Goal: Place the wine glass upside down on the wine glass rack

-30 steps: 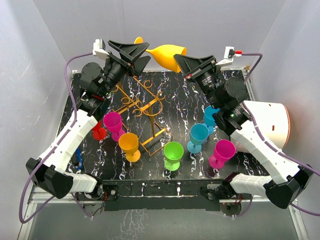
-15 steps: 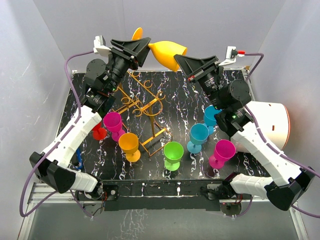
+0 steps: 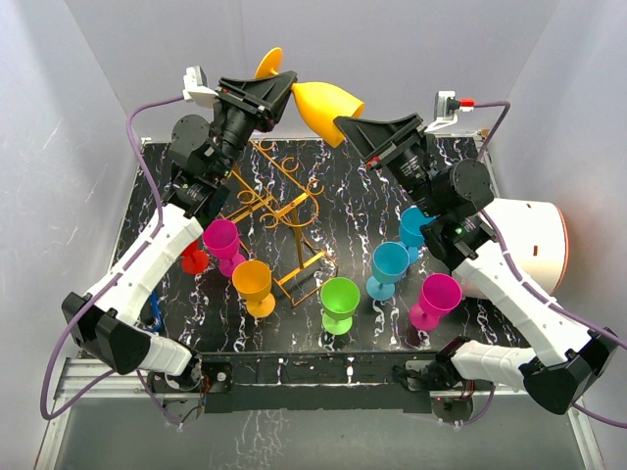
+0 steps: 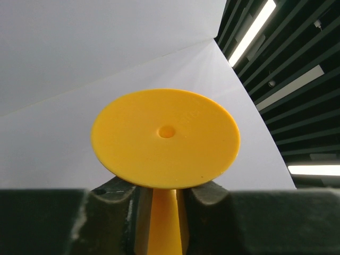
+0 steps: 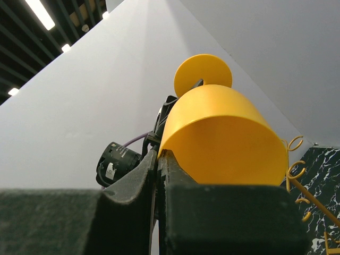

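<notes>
left gripper closed, one wine glass aloft

The left pincer is being closed around the stem of the yellow wine glass, from the wide spread of a second ago. The glass is being lifted slightly and drawn leftward, and the right pincer is being shifted along with it.
</notes>
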`<action>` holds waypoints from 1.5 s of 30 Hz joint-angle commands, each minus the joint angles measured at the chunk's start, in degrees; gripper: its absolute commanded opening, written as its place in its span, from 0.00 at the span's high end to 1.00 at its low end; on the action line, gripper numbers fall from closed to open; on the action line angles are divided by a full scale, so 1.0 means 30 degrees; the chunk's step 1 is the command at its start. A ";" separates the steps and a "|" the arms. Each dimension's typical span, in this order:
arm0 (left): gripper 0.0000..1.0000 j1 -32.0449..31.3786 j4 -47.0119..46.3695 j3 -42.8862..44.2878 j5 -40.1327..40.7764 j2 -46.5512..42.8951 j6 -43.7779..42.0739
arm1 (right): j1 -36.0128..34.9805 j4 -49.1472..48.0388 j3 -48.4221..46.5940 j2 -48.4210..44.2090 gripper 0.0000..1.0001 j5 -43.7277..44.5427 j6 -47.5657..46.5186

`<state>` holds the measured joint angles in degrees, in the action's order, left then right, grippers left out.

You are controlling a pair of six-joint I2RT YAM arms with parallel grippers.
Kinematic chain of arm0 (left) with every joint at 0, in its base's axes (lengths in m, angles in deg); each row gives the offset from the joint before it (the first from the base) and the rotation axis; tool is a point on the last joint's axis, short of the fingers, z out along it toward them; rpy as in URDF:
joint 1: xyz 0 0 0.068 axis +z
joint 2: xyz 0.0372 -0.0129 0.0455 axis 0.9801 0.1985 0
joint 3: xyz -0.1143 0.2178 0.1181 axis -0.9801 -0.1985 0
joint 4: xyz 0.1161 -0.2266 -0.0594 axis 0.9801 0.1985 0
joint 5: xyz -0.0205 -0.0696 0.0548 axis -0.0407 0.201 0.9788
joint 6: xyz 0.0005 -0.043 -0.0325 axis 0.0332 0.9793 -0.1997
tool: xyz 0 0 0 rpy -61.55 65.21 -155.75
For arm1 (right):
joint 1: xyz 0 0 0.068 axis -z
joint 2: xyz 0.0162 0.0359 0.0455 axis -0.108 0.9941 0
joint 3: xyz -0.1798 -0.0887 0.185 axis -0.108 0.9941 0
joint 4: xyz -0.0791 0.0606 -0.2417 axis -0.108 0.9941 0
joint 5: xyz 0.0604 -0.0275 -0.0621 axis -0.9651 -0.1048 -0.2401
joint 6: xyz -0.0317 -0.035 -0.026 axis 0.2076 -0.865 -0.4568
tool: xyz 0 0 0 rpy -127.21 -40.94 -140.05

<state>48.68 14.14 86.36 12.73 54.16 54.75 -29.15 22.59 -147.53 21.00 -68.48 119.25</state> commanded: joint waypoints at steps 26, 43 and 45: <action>1.00 -0.0018 0.9954 0.4907 0.6694 -0.3118 -1.4817 | -0.0080 0.3777 0.0635 -0.2872 0.30 0.4844 -0.2943; 1.00 -0.0007 1.1268 0.3397 1.6695 -0.5094 -2.8719 | -0.0075 0.4555 0.0828 -0.3272 0.31 0.5744 -0.5187; 1.00 0.0013 1.1427 0.3413 1.9325 -0.4615 -2.9624 | -0.0081 0.4559 0.1005 -0.3235 0.32 0.5753 -0.5202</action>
<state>48.70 48.87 97.27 56.73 38.95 -23.61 -29.33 37.26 -145.30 11.53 -51.98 105.11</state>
